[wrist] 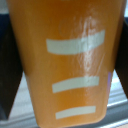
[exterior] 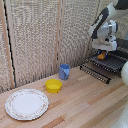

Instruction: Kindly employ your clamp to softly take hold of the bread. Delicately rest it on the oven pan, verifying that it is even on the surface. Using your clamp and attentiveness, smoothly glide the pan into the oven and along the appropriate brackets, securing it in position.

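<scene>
A white robot arm's boxy end effector (exterior: 102, 52) hangs over the flat dark oven pan of silvery bars (exterior: 114, 63), clenched on the small orange-brown oblong bread (exterior: 102, 56), which sits just above the bars; whether it touches them cannot be told. In the wrist view the bread (wrist: 70, 60) fills the frame between dark fingers (wrist: 9, 75) pressing its long sides. Its glossy skin looks slick and the piece looks light and probably rigid, so a mid-length hold on the flanks seems the safe one. The pan juts out from the dark boxy oven (exterior: 123, 46) at the exterior view's right, its front edge near the blue cup (exterior: 64, 71). The yellow bowl (exterior: 53, 85) and white patterned plate (exterior: 27, 104) lie close together on the wooden surface (exterior: 85, 107), away from the pan — open room for the push.
</scene>
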Tool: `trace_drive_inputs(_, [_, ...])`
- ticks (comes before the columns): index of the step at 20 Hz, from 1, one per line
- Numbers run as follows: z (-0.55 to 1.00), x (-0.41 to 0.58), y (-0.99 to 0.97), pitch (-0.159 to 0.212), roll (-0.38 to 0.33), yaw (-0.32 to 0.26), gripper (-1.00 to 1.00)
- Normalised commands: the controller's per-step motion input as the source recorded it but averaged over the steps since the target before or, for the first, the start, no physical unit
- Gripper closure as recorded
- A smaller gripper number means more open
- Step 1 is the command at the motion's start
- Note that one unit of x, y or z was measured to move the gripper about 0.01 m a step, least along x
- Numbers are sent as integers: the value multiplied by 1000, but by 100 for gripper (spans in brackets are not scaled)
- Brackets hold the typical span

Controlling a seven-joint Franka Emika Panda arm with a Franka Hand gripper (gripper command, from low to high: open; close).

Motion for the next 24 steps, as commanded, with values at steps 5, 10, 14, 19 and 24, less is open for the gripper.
trace_drive_inputs(5, [-8,0,64,5,0,5,-100])
trace_drive_inputs(10, [418,113,266,-14,-127,93,-100])
trace_drive_inputs(14, [839,0,216,-34,-134,124,-100])
trace_drive_inputs(19, [799,-61,247,-8,-138,129,-100])
trace_drive_inputs(24, [658,-445,379,13,-167,61,-100])
